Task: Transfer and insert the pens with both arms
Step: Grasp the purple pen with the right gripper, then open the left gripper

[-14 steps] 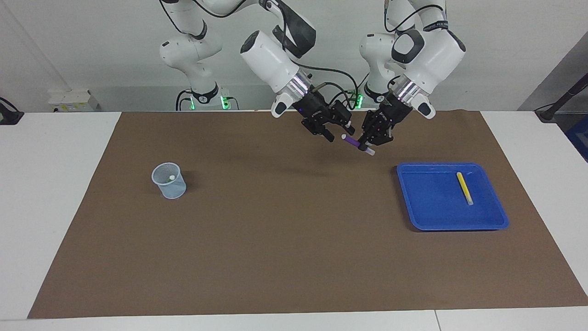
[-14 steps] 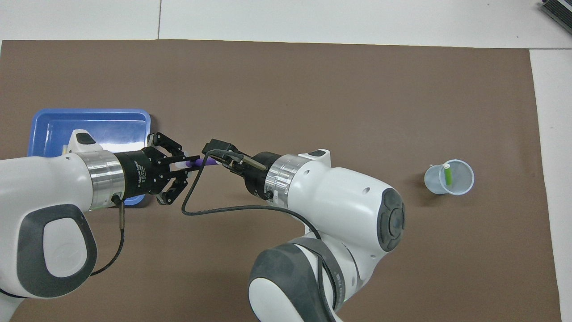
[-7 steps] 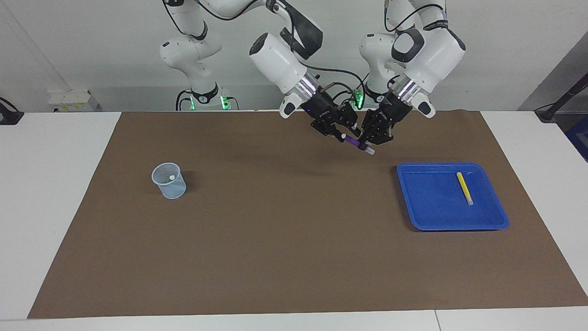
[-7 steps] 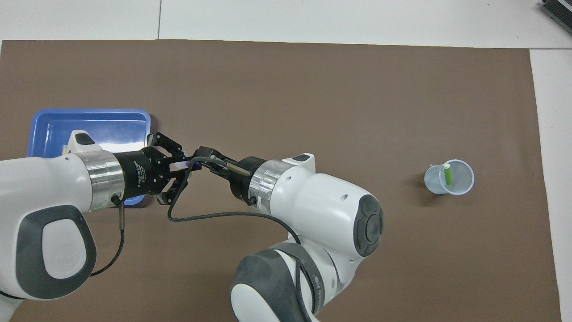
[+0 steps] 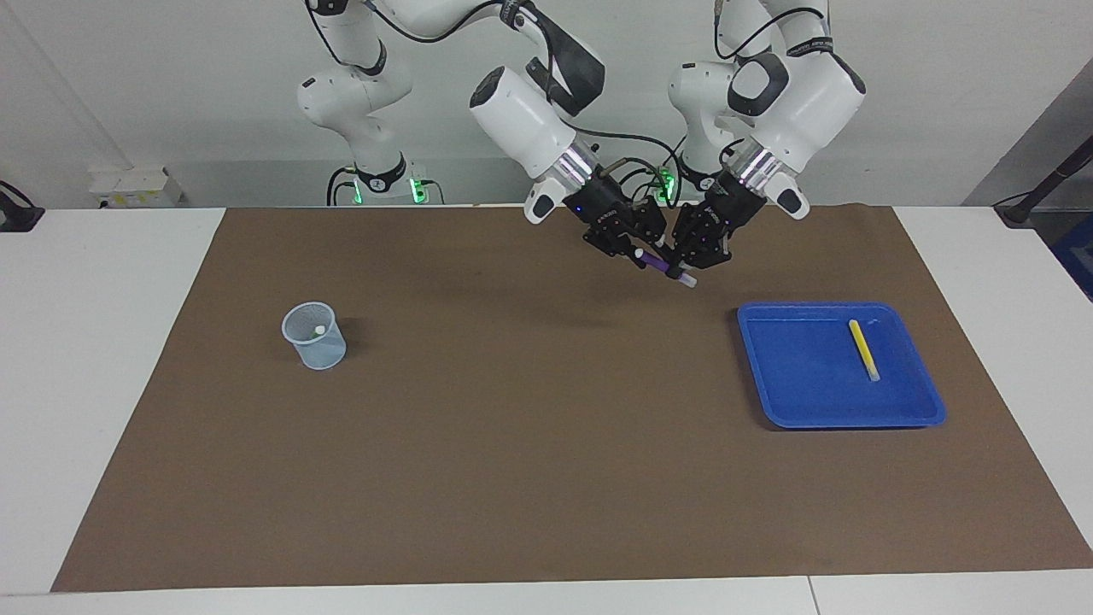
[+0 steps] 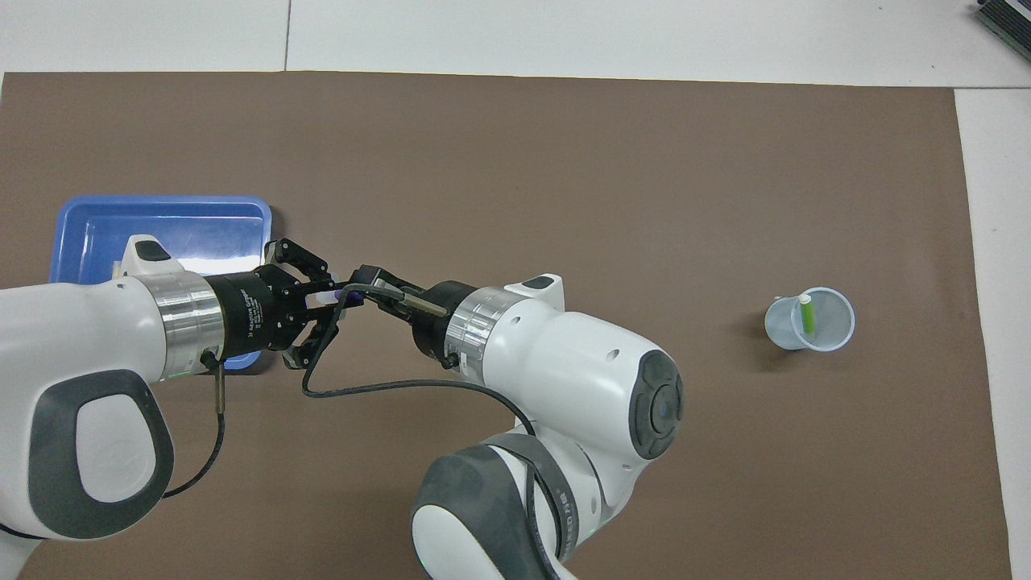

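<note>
Jaws of the left arm (image 5: 803,94) are clamped tight on the purple pen (image 5: 656,263), up over the brown mat (image 5: 512,444) just off the blue tray (image 5: 841,420). Jaws of the right arm (image 5: 521,120) sit around the pen's other end; can't tell if they grip it. Taking twelve as straight out from the robots, the tray is at about nine on the worktop (image 5: 102,342) with the yellow pen (image 5: 863,350) in it. The clear cup (image 5: 314,336) is at three, with the green pen (image 6: 806,314) standing inside.

Purple pen (image 5: 656,264) mostly hidden; right tool (image 5: 646,248) grip unclear.
</note>
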Robot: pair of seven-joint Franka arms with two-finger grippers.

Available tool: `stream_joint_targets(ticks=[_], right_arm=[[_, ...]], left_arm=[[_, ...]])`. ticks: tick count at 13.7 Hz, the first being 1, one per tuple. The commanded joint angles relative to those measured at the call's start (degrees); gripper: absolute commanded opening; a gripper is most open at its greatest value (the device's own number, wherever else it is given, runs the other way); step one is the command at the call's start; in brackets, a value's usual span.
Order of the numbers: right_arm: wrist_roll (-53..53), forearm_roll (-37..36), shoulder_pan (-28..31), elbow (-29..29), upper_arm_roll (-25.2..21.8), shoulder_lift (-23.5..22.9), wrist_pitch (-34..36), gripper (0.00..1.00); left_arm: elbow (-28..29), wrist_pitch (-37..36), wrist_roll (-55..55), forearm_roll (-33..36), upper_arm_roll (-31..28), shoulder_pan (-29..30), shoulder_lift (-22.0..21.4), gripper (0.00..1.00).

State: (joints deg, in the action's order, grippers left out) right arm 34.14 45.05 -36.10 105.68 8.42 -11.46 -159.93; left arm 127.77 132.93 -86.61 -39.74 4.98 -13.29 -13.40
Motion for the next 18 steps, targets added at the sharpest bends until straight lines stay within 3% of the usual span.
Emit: stream_joint_targets(ticks=[1, 4, 9, 10, 11, 14, 18], right_arm=[[-2.7, 0.5, 0.7, -0.9, 0.3, -0.9, 0.0, 0.33], [-2.7, 0.6, 0.7, -0.6, 0.3, -0.9, 0.1, 0.0], [-2.7, 1.0, 0.9, -0.6, 0.3, -0.9, 0.6, 0.0], [-2.7, 1.0, 0.9, -0.6, 0.3, -0.9, 0.6, 0.0], [-2.7, 1.0, 0.9, -0.6, 0.3, -0.9, 0.6, 0.0], [-4.9, 0.4, 2.1, -0.6, 0.2, -0.8, 3.7, 0.0], [-18.5, -1.0, 8.1, -0.5, -0.2, 0.2, 17.6, 0.0]], left_arm=[[1.7, 1.1, -1.0, -0.9, -0.7, -1.3, -1.8, 0.0], [1.7, 1.1, -1.0, -0.9, -0.7, -1.3, -1.8, 0.0], [1.7, 1.3, -1.0, -0.9, -0.7, -1.3, -1.8, 0.0], [1.7, 1.5, -0.8, -0.9, -0.7, -1.4, -1.8, 0.44], [1.8, 2.8, -0.8, -0.9, -0.7, -1.6, -1.9, 0.99], [1.8, 3.6, -0.8, -0.9, -0.7, -1.9, -2.3, 1.0], [2.0, 2.2, 8.0, -0.8, -0.9, -0.8, -2.7, 1.0]])
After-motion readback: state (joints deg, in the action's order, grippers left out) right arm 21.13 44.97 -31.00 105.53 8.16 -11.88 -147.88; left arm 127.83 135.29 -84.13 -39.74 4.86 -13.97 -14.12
